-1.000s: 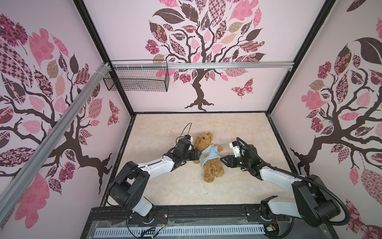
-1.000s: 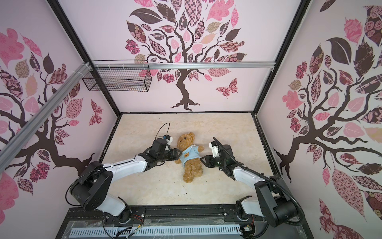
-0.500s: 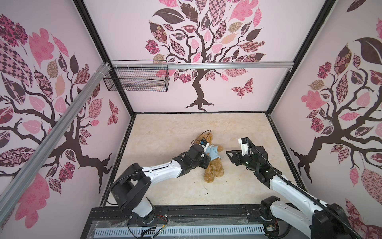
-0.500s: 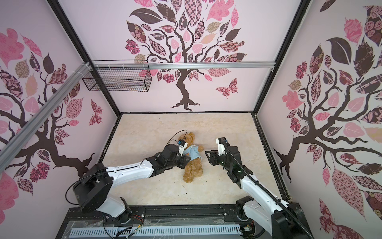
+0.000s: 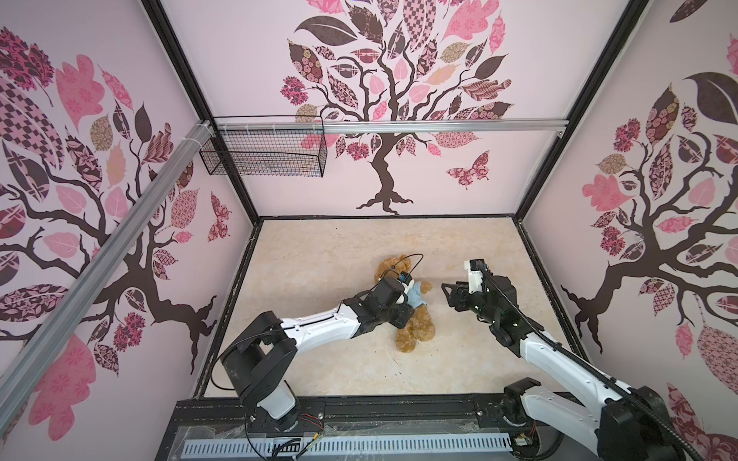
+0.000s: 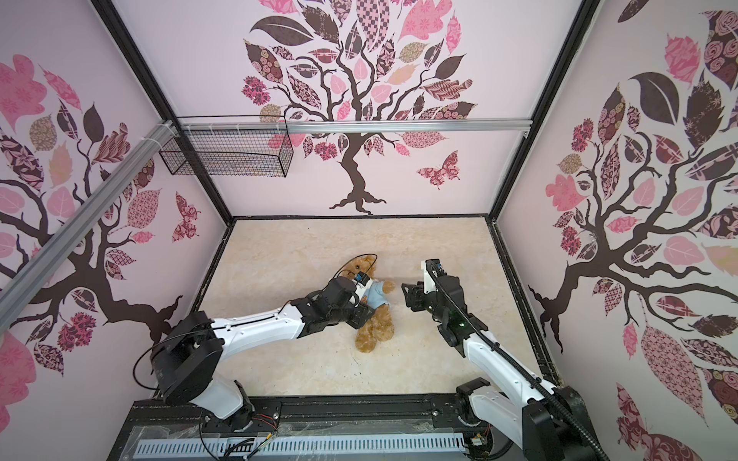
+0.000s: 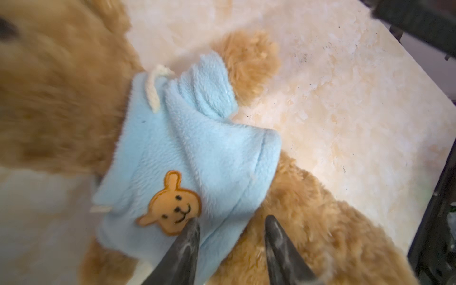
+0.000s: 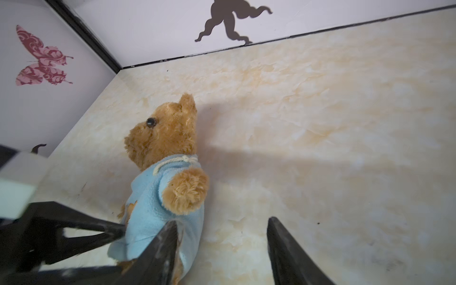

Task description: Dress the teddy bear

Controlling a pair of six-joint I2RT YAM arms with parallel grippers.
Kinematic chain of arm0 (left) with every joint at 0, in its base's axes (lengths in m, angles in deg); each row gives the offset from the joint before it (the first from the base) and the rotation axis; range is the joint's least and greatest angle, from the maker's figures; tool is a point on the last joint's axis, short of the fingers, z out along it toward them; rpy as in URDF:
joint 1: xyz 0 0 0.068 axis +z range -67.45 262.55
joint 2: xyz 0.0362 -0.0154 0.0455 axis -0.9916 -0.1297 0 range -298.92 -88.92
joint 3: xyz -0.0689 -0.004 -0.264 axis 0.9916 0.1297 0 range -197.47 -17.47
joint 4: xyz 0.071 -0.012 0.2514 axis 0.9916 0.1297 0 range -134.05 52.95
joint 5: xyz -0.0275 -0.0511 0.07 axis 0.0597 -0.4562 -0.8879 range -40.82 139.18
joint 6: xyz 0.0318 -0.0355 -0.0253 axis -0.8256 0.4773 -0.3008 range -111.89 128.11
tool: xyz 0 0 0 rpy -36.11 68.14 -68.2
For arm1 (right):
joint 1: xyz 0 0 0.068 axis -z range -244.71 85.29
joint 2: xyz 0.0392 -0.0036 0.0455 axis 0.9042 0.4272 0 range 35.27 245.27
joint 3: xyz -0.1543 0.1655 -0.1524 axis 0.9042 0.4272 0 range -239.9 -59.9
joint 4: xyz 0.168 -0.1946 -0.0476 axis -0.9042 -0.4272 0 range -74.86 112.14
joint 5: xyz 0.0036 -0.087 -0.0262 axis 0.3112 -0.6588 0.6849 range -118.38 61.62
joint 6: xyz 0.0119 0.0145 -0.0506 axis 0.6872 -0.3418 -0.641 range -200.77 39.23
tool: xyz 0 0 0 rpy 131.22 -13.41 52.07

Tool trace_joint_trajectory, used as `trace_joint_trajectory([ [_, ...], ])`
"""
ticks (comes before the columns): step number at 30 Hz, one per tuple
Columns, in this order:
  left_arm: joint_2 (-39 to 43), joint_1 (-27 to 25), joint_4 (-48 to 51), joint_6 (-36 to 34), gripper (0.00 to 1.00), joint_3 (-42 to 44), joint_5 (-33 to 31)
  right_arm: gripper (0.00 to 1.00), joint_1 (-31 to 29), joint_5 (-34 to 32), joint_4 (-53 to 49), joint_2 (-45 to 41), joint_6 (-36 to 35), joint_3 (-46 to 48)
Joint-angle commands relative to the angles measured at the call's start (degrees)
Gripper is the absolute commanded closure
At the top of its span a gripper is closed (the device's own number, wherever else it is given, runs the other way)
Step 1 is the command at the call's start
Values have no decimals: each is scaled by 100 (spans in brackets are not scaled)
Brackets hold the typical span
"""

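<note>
The teddy bear (image 5: 415, 337) lies on its back mid-table in both top views, its head (image 6: 361, 265) toward the back wall. It wears a light-blue shirt (image 7: 187, 138) with an orange bear-face emblem (image 7: 172, 209). My left gripper (image 7: 232, 220) reaches over the bear's belly. Its jaws stand apart, one fingertip (image 7: 193, 225) on the shirt by the emblem and the other over the fur beyond the hem. My right gripper (image 8: 222, 222) is open with only table between its fingers, just right of the bear (image 8: 167, 133) and beside its sleeved arm (image 8: 187, 195).
A black wire basket (image 5: 263, 153) hangs from an aluminium rail (image 5: 439, 125) on the back wall. Patterned walls enclose the marbled table (image 5: 327, 255) on three sides. A black frame rail (image 5: 399, 403) runs along the front edge, where both arm bases stand.
My left gripper has moved from the bear's left side onto its belly, closing and reopening. My right gripper has drawn back to the right, off the bear, and opened wider.
</note>
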Motion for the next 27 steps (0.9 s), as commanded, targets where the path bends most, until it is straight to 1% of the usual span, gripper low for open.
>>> trace_joint_trajectory([
  [1, 693, 48, 95, -582, 47, -9, -939, 32, 68, -883, 27, -120, -500, -217],
  [4, 1321, 229, -271, -911, 42, 343, -1866, 24, 123, -1530, 318, -113, -790, -172],
  [5, 1534, 388, -467, -981, 40, 507, -2034, 21, 156, -1729, 411, -104, -883, -146],
  [7, 1921, 823, -889, -1003, 36, 842, -2178, 15, 187, -2131, 654, -68, -1098, -64],
  [10, 2329, 1606, -1592, -1006, 28, 1383, -2336, 2, 224, -2817, 1233, 35, -1340, 196],
  [11, 2403, 1869, -1822, -996, 25, 1543, -2405, 1, 234, -2966, 1462, 102, -1399, 299],
  [13, 2453, 2339, -2133, -929, 20, 1818, -2582, 0, 281, -3134, 1720, 260, -1379, 424],
  [14, 2449, 2611, -2247, -831, 19, 1981, -2678, 0, 304, -3178, 1917, 359, -1393, 508],
  [17, 2499, 3416, -2607, -553, 14, 2486, -2675, 0, 459, -3177, 2469, 696, -1365, 804],
  [18, 2533, 3607, -2727, -572, 7, 2652, -2648, 0, 561, -3052, 2571, 786, -1294, 874],
  [19, 2561, 3789, -2861, -650, 4, 2835, -2655, 0, 705, -2842, 2685, 899, -1212, 956],
  [21, 2527, 3982, -3167, -883, 3, 3137, -2742, 0, 941, -2597, 3009, 1129, -1092, 1136],
  [24, 2215, 4156, -3746, -1139, 3, 3399, -2788, 0, 1172, -2371, 3758, 1471, -1054, 1401],
  [27, 1652, 4178, -4336, -1350, 3, 3408, -2533, 0, 1215, -2051, 3658, 1623, -1164, 1210],
])
